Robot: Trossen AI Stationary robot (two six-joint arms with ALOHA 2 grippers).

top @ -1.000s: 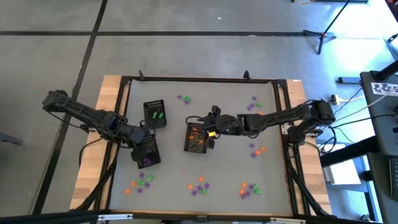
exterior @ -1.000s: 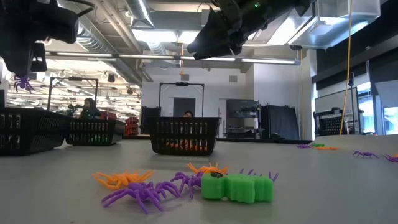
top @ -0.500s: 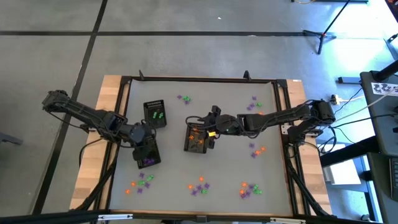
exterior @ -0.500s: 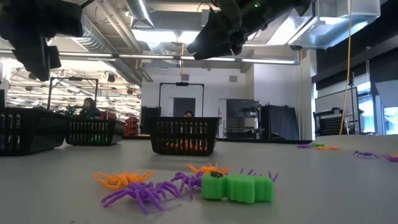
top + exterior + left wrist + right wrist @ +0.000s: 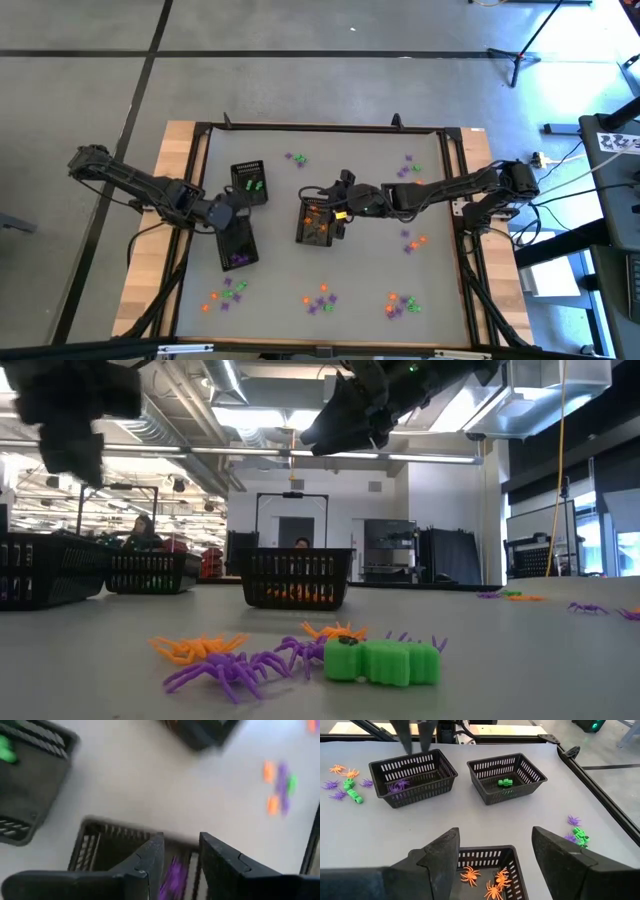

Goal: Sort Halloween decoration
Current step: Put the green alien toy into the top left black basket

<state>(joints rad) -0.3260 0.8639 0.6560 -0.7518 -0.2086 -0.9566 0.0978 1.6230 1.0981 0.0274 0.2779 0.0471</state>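
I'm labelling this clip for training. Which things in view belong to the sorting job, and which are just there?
Job:
- Halloween decoration: loose orange, purple and green trinkets
- purple basket, under the left gripper
- green basket
- orange basket, under the right gripper

Just there:
- wooden table edge
- tripod stand on the floor
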